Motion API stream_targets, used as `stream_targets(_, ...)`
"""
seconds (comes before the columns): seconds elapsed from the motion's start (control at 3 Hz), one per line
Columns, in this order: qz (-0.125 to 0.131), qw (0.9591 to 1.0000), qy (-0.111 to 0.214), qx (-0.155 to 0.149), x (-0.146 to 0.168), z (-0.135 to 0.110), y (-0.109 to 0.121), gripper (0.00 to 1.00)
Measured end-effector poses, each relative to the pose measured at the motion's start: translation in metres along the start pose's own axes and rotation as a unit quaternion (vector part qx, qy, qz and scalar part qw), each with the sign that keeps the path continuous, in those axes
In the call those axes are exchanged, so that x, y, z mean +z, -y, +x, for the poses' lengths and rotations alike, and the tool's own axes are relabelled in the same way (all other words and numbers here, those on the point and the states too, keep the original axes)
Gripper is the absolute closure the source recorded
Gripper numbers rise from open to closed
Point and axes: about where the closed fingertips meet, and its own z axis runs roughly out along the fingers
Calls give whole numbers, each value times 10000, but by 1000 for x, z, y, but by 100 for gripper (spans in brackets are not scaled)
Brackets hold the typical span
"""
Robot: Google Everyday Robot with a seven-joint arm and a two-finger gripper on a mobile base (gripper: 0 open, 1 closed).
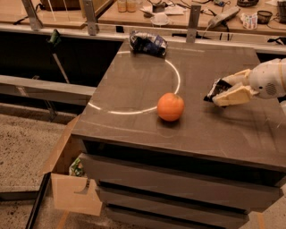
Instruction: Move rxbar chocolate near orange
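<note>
The orange (pixel 170 107) sits on the grey tabletop (pixel 134 103), on a white circle line. My gripper (pixel 225 92) comes in from the right edge, to the right of the orange and apart from it. Its cream fingers (pixel 234 95) are shut on the rxbar chocolate (pixel 215 89), a small black wrapper with a white patch. Only the bar's left end shows between the fingers. The bar is held just above the tabletop.
A blue-and-white snack bag (pixel 148 43) lies at the table's far edge. A cardboard box (pixel 71 188) stands on the floor at the lower left. A cluttered wooden bench (pixel 178 13) runs behind the table.
</note>
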Motion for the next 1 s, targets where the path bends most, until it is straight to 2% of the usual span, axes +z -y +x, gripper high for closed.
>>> stream_targets(0.33,-232,9995,13,-194,6,-1,-25,100)
stream_targets(0.67,-434,9986,-125,-260,13,5,-44,100)
stream_targets(1.0,-608,9976,-204,-242,21,11,-61,84)
